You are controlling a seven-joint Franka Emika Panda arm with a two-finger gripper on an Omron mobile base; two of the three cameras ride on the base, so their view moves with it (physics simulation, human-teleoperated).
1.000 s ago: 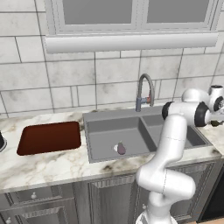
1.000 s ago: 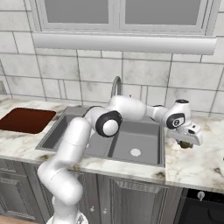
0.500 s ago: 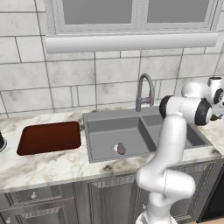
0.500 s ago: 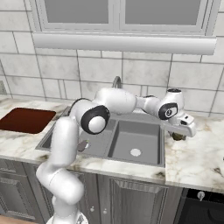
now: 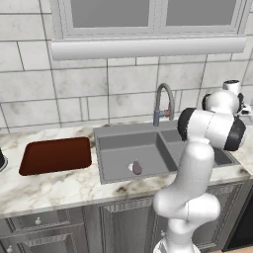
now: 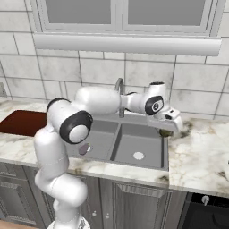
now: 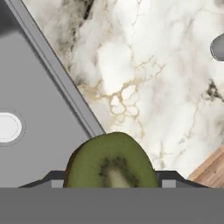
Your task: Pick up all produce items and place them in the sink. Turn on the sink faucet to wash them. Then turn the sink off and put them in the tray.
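Note:
My gripper point(image 7: 111, 183) is shut on a produce item, an olive-brown kiwi half point(image 7: 110, 164) with its green cut face toward the camera. In the right base view the gripper point(image 6: 167, 129) hangs just above the right rim of the grey sink point(image 6: 134, 163), with the kiwi half point(image 6: 166, 133) under the hand. A small purple eggplant point(image 5: 137, 168) point(image 6: 83, 149) lies in the left basin of the sink point(image 5: 129, 130). The gooseneck faucet point(image 5: 163, 102) stands behind the divider. The reddish-brown tray point(image 5: 57, 154) point(image 6: 18, 123) lies on the counter left of the sink.
Marble counter point(image 6: 201, 152) stretches right of the sink; its rim point(image 7: 57, 74) and a pale drain point(image 7: 8, 127) show below the hand. A grey round object point(image 7: 218, 46) sits on the counter. A dark object point(image 5: 1, 160) stands at the far left.
The arm has carried the kiwi half leftward from over the right counter to the sink's right rim. The grip on it has stayed the same.

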